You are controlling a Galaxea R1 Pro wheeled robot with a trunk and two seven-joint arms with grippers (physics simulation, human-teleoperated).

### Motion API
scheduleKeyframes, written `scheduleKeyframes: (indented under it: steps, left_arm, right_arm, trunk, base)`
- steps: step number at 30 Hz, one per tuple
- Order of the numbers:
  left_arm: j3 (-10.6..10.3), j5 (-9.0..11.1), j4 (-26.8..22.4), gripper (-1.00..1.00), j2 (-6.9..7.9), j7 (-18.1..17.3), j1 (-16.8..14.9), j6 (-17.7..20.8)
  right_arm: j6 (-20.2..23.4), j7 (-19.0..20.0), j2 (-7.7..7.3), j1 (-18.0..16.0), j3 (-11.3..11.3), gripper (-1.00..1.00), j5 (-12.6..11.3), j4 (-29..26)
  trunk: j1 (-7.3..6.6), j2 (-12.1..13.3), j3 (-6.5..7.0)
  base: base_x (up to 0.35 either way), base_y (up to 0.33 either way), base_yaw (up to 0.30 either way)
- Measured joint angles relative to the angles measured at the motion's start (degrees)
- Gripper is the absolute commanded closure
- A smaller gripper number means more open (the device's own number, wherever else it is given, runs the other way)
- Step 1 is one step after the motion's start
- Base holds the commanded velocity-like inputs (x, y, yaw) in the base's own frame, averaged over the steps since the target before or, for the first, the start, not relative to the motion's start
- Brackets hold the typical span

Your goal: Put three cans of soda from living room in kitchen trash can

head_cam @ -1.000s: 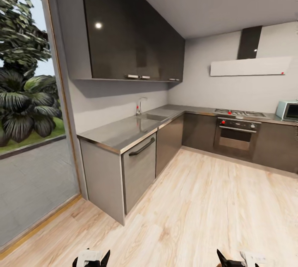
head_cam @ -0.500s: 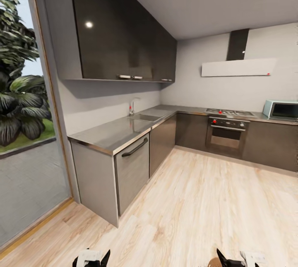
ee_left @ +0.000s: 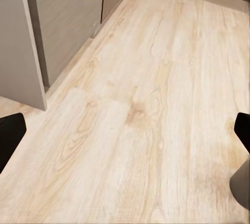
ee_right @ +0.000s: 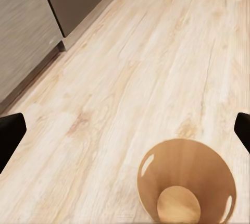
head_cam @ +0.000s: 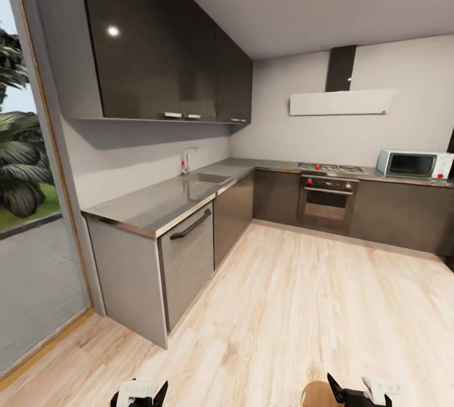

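Under the right gripper (ee_right: 125, 130) the bin (ee_right: 186, 185) now enters view, camera having swung right; both grippers gape empty, cans unseen.

Steel counter (head_cam: 157, 202), oven (head_cam: 326, 203), microwave (head_cam: 413, 164)

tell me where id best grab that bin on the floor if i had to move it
Grip the trash can by its thin circular rim, coming from above with one finger inside and one outside the wall. It stands upright and open on the wood floor, and looks too wide to span whole. The right gripper hangs open just short of it, so that arm is probably the handier one.
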Motion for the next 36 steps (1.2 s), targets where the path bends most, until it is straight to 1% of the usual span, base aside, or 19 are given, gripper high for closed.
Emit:
scheduleKeyframes:
  steps: [36]
  left_arm:
    - [0.00,0.00,0.00,-1.00,0.00,0.02,0.00,0.00]
  right_arm:
    - [0.01,-0.01,0.02,-0.06,-0.06,-1.00,0.00,0.48]
  trunk:
    - [0.00,0.00,-1.26]
  base:
    - [0.000,0.000,-0.217]
